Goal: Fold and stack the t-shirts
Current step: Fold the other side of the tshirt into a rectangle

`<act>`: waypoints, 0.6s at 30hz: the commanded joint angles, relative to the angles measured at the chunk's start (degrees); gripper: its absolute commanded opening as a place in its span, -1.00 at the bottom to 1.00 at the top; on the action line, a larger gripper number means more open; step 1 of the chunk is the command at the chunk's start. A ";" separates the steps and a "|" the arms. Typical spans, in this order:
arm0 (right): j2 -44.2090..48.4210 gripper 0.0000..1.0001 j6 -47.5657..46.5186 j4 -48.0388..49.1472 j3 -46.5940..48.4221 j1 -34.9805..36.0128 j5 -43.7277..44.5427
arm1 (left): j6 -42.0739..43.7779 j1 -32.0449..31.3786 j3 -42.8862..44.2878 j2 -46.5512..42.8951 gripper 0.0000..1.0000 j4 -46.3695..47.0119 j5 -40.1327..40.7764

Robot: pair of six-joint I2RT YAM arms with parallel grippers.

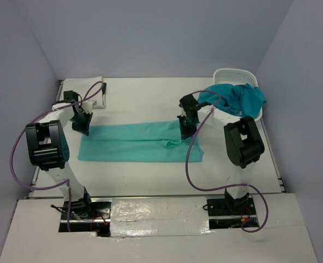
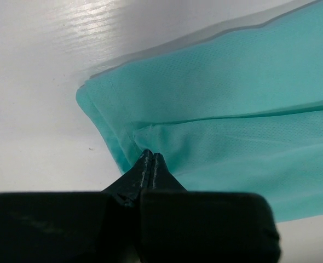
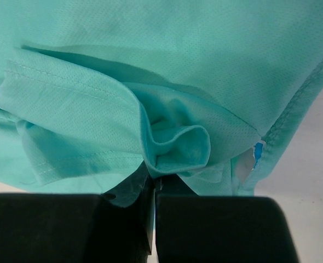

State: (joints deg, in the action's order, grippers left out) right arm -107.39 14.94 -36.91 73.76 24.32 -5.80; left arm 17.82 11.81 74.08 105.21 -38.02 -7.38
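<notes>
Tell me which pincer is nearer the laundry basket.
Right. The right pincer grips the mint shirt at the end nearest the basket; the left pincer grips its opposite end, farther away.

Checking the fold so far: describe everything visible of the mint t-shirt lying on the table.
The mint t-shirt is fine-mesh knit with stitched hems, folded lengthwise into a long flat band on the white table. The left gripper pinches its left edge; the right gripper pinches a bunched fold near its right end, jaws shut.

Cut off by both wrist views' edges: the mint t-shirt (image 2: 232, 109). Partly hidden under the teal t-shirt (image 1: 238, 98): the basket (image 1: 235, 73), near rim.
</notes>
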 commanded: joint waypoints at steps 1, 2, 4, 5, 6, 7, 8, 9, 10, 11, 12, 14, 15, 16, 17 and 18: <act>0.60 -1.00 -1.40 -0.80 3.93 -0.67 1.59 | 0.63 -0.04 1.06 -3.34 -1.00 1.80 -2.47; 0.52 -1.00 -1.58 -1.15 5.24 -0.85 1.58 | 0.89 -0.04 1.24 -4.21 -1.00 3.11 -3.34; 0.34 -1.00 -1.93 -2.12 6.92 -1.29 1.50 | 0.98 -0.04 1.15 -5.71 -1.00 5.05 -3.87; 0.17 -1.00 -2.02 -2.38 8.67 -1.46 1.41 | 1.07 -0.04 1.06 -6.15 -1.00 6.28 -4.57; -0.27 -1.00 -2.02 -2.73 9.56 -1.90 1.06 | 1.16 0.05 1.06 -6.50 -1.00 8.73 -5.01; -0.53 -1.00 -2.02 -2.99 10.43 -2.25 0.27 | 1.16 0.05 1.24 -6.68 -1.00 9.54 -5.36; -0.97 -1.00 -2.02 -3.26 11.14 -3.30 -0.26 | 1.07 0.05 1.67 -6.51 -1.00 10.15 -5.72; -1.76 -1.00 -2.02 -3.87 12.63 -3.92 -0.96 | 1.07 0.05 2.29 -6.25 -1.00 10.42 -5.98; -2.20 -1.00 -2.11 -4.31 13.16 -4.62 -2.27 | 0.72 0.14 3.68 -5.55 -1.00 10.68 -5.98; -2.55 -1.00 -2.28 -4.66 13.60 -5.59 -2.80 | 0.63 0.14 4.22 -5.28 -1.00 10.77 -6.16; -2.91 -1.00 -2.46 -5.19 14.04 -6.03 -3.07 | 0.46 0.31 4.57 -5.10 -1.00 11.12 -6.42; -2.91 -1.00 -2.81 -5.72 13.61 -6.47 -3.07 | -0.24 0.75 4.58 -5.89 -1.00 12.97 -7.21; -2.30 -1.00 -2.90 -5.90 13.17 -6.47 -2.81 | -0.51 1.36 4.06 -6.50 -1.00 13.67 -9.13; -1.77 -1.00 -2.99 -5.64 12.30 -6.47 -2.64 | -0.60 1.63 3.62 -8.07 -1.00 14.54 -10.19; -1.16 -1.00 -2.81 -5.37 10.46 -6.47 -2.81 | -0.34 1.81 3.09 -8.87 -1.00 14.64 -10.98; -0.02 -1.00 -2.64 -4.85 9.49 -6.47 -2.98 | 1.32 1.81 1.34 -9.66 -1.00 14.29 -12.56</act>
State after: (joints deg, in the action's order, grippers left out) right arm -109.65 13.23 -40.18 85.12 17.47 -7.99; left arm 17.82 12.71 76.79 100.14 -26.20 -14.61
